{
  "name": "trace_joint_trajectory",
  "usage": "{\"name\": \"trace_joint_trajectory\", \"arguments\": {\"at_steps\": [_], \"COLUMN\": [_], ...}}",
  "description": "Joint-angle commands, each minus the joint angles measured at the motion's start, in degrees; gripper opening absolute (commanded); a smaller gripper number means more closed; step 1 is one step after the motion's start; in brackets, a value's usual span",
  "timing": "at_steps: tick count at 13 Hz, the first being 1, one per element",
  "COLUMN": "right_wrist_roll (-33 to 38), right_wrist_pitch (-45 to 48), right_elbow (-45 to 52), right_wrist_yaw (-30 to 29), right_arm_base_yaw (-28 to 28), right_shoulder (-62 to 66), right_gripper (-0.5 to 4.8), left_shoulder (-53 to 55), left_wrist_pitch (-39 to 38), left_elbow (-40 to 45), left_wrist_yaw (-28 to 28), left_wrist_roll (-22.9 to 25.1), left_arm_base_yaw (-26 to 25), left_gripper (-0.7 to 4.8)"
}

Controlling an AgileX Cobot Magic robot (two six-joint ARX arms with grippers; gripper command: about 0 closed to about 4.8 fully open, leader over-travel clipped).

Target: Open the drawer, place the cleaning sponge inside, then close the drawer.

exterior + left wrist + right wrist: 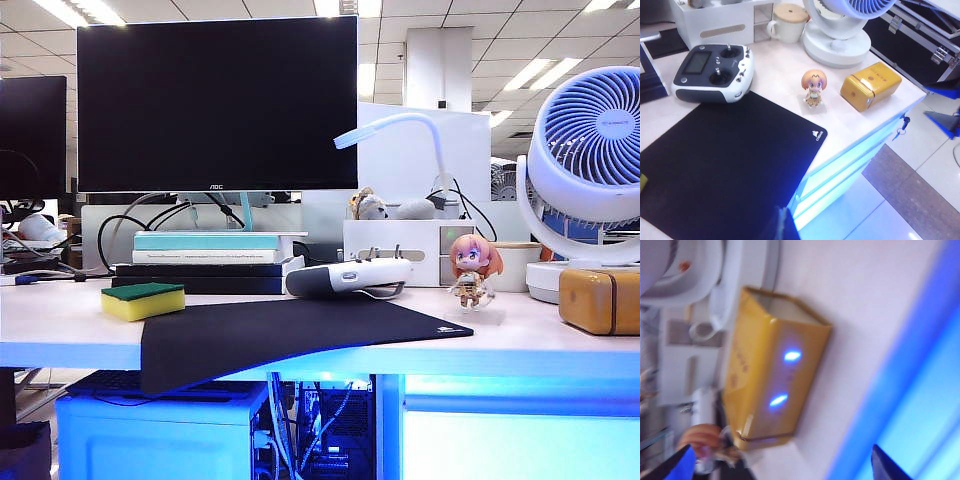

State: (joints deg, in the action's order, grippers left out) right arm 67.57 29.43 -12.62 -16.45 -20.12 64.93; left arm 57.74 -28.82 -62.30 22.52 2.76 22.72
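An open-plan office with ceiling strip lights lies behind a white table (60,325) whose front edge glows blue. On it a black mouse pad (290,335) overhangs the front edge, and the cleaning sponge (143,300), yellow with a green top, rests just beside the pad's left corner, in front of a stack of books (205,262). A white and grey remote controller (347,277) lies behind the pad, with a small figurine (473,272) to its right and a yellow-orange box (600,299) further right, below a white fan (585,150). The drawer (520,445) under the right part of the table is shut, its flat front tinted blue.

The left end effector (781,226) shows only as a dark tip above the table's front edge, its fingers together and holding nothing. The right end effector (785,465) hangs close by the yellow-orange box (772,370) near the table's edge, its fingers wide apart and empty; that view is blurred.
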Motion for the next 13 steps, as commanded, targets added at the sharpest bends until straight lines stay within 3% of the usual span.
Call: {"name": "trace_joint_trajectory", "arguments": {"at_steps": [1,2,4,8,13], "right_wrist_roll": [4.7,5.2,6.2,-0.4,-7.6], "right_wrist_pitch": [28.1,35.3,39.9,38.8,39.5], "right_elbow": [-0.3,-0.3,-0.3,-0.2,-0.3], "right_wrist_yaw": [-13.3,-16.7,-21.0,-27.4,-33.0], "right_arm_base_yaw": [-5.6,-7.8,-10.7,-16.1,-17.7], "right_shoulder": [19.7,25.9,31.4,33.4,40.0], "right_gripper": [4.79,4.79,4.79,4.79,4.79], "left_shoulder": [-0.1,-0.1,-0.1,-0.1,-0.1], "left_wrist_pitch": [1.6,1.5,1.5,1.5,1.5], "left_elbow": [-0.3,-0.3,-0.3,-0.3,-0.3], "left_wrist_yaw": [0.2,0.8,0.8,0.6,0.7], "left_wrist_roll": [-0.2,-0.2,-0.2,-0.2,-0.2], "left_arm_base_yaw": [0.0,0.0,0.0,0.0,0.0], "left_gripper": [-0.06,-0.06,-0.06,-0.06,-0.06]}}
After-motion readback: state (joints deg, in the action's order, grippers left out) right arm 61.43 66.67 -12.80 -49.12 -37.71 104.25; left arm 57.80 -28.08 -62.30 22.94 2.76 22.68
